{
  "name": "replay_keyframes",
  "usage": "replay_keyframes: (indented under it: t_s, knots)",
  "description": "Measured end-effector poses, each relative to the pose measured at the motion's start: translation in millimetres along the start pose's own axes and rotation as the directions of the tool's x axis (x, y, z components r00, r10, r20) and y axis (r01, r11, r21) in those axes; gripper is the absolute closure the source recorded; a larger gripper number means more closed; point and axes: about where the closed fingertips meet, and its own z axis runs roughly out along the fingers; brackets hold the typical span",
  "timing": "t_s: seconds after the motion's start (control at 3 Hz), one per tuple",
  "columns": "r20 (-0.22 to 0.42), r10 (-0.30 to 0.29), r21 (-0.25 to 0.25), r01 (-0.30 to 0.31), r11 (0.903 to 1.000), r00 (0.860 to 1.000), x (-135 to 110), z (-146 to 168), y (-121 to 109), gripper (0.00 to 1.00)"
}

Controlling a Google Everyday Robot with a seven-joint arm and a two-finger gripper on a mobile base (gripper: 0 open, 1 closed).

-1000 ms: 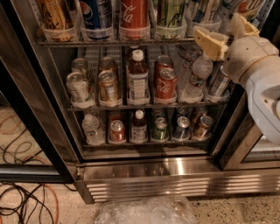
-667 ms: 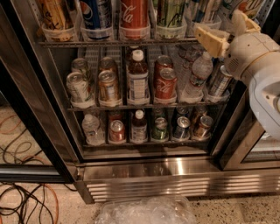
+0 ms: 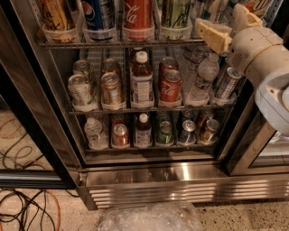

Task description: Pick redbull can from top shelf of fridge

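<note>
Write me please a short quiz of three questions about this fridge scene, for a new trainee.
1. Multiple choice: where in the view is the claw? A) upper right; B) lower left; C) bottom centre.
2. True or false: on the top shelf, the Coca-Cola can stands between the Pepsi can and the green-and-white can.
3. Fill in: the bottle at the centre of the middle shelf has a ____ cap.
Key: 1 A; 2 true; 3 white.

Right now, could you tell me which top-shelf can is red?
The Coca-Cola can, between the Pepsi can and green-striped can; the gripper is upper right.
</note>
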Motion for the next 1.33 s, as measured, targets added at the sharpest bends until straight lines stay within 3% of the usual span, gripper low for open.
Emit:
replay_keyframes:
  t_s: [0.33, 0.67, 1.33]
  knots:
    - [0.021, 0.018, -0.035, -0.018, 0.9992, 1.000, 5.2, 26.5, 3.8, 0.33]
    - [0.025, 0.017, -0.031, -0.016, 0.9994, 1.000, 5.1, 27.8, -0.1, 0.32]
    - [0.032, 0.027, 0.016, -0.027, 0.9995, 0.999, 6.1, 35.2, -18.7, 0.33]
